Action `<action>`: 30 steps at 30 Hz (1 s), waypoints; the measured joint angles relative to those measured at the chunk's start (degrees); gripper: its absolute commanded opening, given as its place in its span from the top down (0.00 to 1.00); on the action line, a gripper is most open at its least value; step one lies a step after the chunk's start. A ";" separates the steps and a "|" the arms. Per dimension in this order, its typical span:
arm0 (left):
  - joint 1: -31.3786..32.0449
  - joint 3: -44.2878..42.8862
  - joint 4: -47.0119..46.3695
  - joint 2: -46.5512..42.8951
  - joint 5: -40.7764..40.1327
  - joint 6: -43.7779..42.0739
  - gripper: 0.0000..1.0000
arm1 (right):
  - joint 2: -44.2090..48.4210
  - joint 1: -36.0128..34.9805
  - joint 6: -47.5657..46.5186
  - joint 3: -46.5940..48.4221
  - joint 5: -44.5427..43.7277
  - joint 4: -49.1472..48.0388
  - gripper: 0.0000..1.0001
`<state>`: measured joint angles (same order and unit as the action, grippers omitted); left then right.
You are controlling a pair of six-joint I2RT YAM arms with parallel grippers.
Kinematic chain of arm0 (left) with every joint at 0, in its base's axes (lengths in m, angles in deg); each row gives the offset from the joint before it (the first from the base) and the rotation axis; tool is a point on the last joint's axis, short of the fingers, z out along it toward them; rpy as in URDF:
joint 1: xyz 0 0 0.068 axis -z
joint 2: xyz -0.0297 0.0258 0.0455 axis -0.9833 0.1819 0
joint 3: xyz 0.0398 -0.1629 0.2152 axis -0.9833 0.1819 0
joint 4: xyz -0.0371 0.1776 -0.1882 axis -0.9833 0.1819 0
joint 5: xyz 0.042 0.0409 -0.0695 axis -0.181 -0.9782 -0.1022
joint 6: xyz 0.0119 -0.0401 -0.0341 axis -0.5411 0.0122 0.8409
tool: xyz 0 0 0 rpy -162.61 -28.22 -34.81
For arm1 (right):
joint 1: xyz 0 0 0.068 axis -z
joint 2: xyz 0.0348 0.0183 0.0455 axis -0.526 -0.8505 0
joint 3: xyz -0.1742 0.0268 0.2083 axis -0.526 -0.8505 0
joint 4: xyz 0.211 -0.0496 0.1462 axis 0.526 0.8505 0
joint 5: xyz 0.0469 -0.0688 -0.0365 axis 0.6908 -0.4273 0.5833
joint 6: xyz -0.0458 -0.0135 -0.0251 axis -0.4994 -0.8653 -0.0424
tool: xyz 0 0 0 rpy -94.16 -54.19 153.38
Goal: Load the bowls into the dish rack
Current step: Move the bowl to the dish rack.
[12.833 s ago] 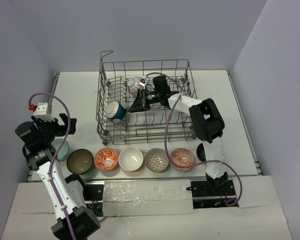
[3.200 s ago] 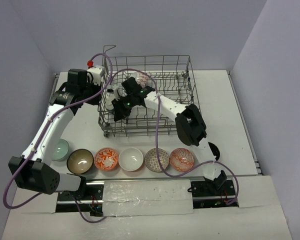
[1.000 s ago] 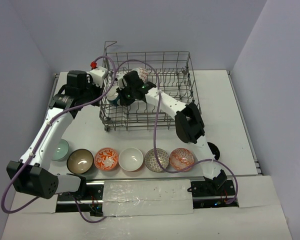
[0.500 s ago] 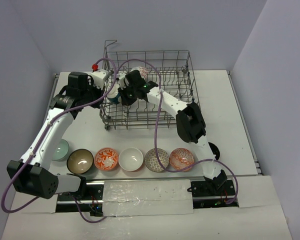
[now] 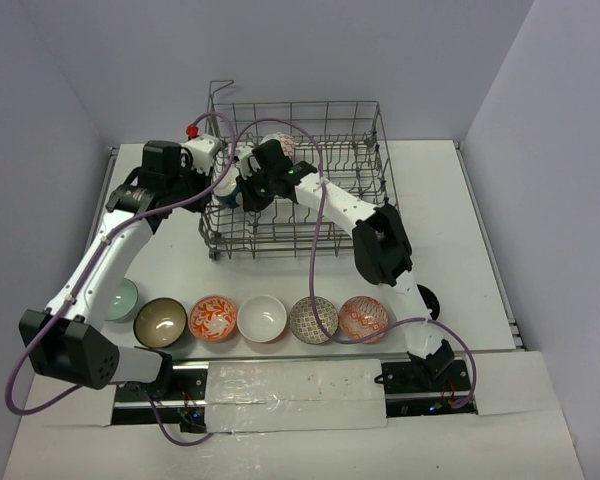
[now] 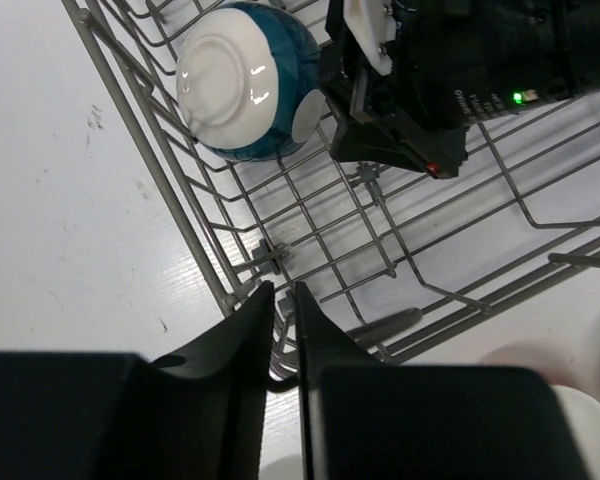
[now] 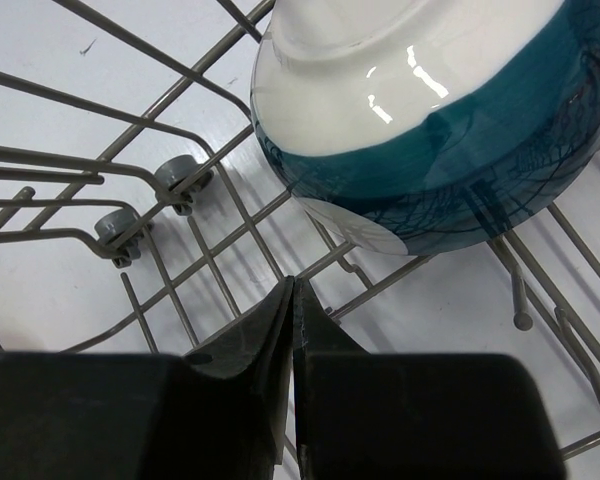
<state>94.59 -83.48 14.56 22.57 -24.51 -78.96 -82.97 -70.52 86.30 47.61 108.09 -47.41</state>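
**Top cam: both arms at the rack's left end**

Dish rack sits on the far half of the worktop. Left pincer is at its left wall, outside. Right arm reaches across inside, with the right pincer near that same wall. Patterned bowl is in the far row. Lined up along the near edge: pale green bowl, brown bowl, orange-patterned bowl, white bowl, grey-patterned bowl, red-patterned bowl.

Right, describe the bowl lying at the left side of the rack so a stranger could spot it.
Find the grey wire dish rack at the back of the table and look along its left wall. A bowl lies there, tipped on its side among the tines. It is the only teal one, with a white base, unlike the pale patterned bowl further back.
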 measured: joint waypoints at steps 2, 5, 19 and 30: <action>0.00 -0.63 0.04 1.07 -0.39 0.46 0.86 | 0.00 0.00 -0.26 0.00 0.13 0.04 0.91; 0.02 -1.14 0.04 2.25 -1.03 0.72 1.00 | 0.00 0.04 -0.50 0.00 0.52 0.13 0.91; 0.94 -0.98 1.33 1.53 -1.79 -2.08 1.00 | 0.00 0.15 -0.70 0.00 1.40 0.35 0.85; 1.42 -0.04 0.72 0.52 -2.91 -3.32 1.00 | 0.00 0.17 -1.86 0.04 3.89 1.55 0.83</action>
<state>96.01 -83.52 15.28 23.09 -27.41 -82.28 -82.97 -70.35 84.44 47.66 111.98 -45.86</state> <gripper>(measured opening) 0.010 0.174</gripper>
